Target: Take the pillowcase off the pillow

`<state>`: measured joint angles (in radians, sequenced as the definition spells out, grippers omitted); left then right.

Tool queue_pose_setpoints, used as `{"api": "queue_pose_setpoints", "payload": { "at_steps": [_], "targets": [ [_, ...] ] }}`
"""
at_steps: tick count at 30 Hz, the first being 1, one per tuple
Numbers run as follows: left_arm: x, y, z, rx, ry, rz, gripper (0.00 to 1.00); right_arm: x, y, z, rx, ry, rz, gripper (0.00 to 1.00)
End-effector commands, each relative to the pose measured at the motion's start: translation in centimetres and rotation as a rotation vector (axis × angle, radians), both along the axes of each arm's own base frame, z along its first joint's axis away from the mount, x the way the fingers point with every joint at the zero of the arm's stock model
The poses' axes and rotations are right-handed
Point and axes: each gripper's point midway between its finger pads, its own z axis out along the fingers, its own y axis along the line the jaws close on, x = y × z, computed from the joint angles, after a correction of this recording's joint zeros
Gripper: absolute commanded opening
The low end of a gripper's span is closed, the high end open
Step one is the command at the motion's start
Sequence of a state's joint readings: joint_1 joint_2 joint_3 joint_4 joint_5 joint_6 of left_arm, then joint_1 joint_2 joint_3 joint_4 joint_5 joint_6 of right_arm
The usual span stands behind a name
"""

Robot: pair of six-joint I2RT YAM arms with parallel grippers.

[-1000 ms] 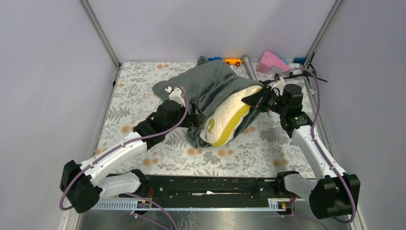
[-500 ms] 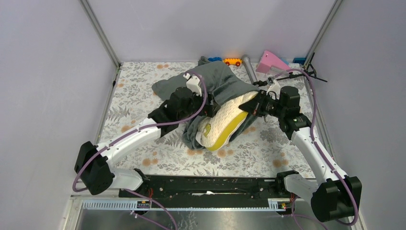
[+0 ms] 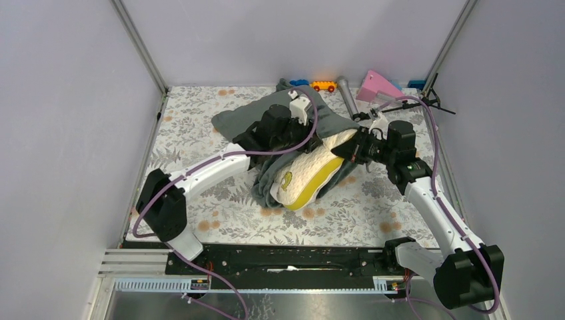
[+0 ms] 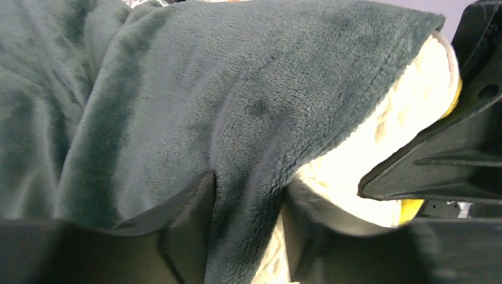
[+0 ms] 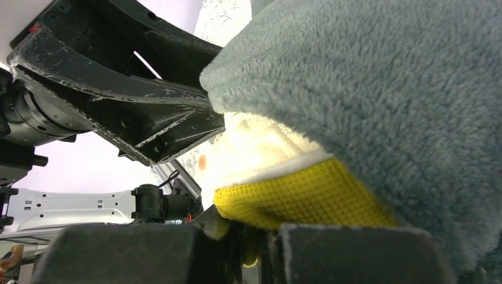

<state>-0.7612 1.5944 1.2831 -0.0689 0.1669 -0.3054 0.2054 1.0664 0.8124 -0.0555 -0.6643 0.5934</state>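
Note:
The cream pillow [image 3: 308, 172] with its yellow side band [image 3: 318, 181] lies slantwise mid-table, its far end still inside the dark grey-green pillowcase [image 3: 320, 112]. My left gripper [image 3: 320, 136] reaches over the cover to the pillow's upper end. In the left wrist view my left gripper [image 4: 245, 236] is closing on the pillowcase [image 4: 237, 106] at its hem, with cream pillow [image 4: 408, 106] showing just beyond. My right gripper [image 3: 348, 150] is shut on the pillow's corner. In the right wrist view my right gripper [image 5: 260, 248] clamps the yellow band [image 5: 296, 198] under the pillowcase [image 5: 402, 89].
Small toys line the back edge: an orange car [image 3: 324, 86], a grey cylinder [image 3: 347, 93], a pink wedge [image 3: 379, 87] and blue pieces [image 3: 416, 84]. A floral cloth [image 3: 200, 133] covers the table. Metal frame posts [image 3: 141, 47] and walls stand close on both sides.
My left arm swung right across the pillowcase to the pillow's upper end, and its jaws went from wide open to closing on the hem. The right gripper kept its grip, shifting slightly toward the table's front.

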Motion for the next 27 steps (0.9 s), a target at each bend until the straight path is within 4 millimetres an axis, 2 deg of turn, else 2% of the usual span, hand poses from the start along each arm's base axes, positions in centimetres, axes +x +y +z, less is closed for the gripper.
{"api": "queue_pose_setpoints", "payload": {
  "at_steps": [1, 3, 5, 8, 11, 14, 17, 22, 24, 26, 27],
  "targets": [
    [2.2, -1.4, 2.7, -0.032, -0.094, 0.007, 0.37, -2.1, 1.9, 3.2, 0.054, -0.074, 0.131, 0.0],
    [4.6, -0.8, 2.9, -0.035, -0.088, 0.093, 0.29, -2.7, 2.5, 3.2, 0.058, -0.074, 0.151, 0.0],
    [7.1, -0.2, 3.0, -0.051, -0.041, 0.152, 0.28, -3.7, 3.5, 2.9, 0.053, -0.073, 0.195, 0.0],
    [11.8, 1.3, 1.8, -0.037, 0.056, 0.253, 0.27, -5.4, 5.1, 2.3, 0.045, -0.064, 0.268, 0.0],
    [16.0, 3.5, -1.6, 0.049, 0.137, 0.39, 0.23, -7.3, 6.3, 2.9, 0.073, -0.082, 0.333, 0.0],
    [18.7, 5.7, -5.7, 0.08, 0.224, 0.457, 0.22, -8.3, 6.5, 4.3, 0.084, -0.13, 0.358, 0.0],
    [19.9, 7.9, -9.9, 0.122, 0.297, 0.508, 0.21, -8.4, 6.0, 5.4, 0.066, -0.171, 0.343, 0.0],
    [20.4, 12.2, -14.5, 0.258, 0.321, 0.637, 0.2, -8.8, 5.9, 9.3, 0.125, -0.28, 0.338, 0.0],
    [20.1, 13.2, -15.2, 0.295, 0.336, 0.661, 0.2, -8.6, 5.8, 11.0, 0.153, -0.338, 0.312, 0.0],
    [19.3, 13.1, -13.9, 0.314, 0.311, 0.654, 0.24, -7.7, 5.5, 11.5, 0.156, -0.351, 0.25, 0.0],
    [18.7, 12.8, -12.4, 0.311, 0.28, 0.641, 0.28, -7.0, 5.4, 11.4, 0.152, -0.346, 0.215, 0.0]
  ]
}}
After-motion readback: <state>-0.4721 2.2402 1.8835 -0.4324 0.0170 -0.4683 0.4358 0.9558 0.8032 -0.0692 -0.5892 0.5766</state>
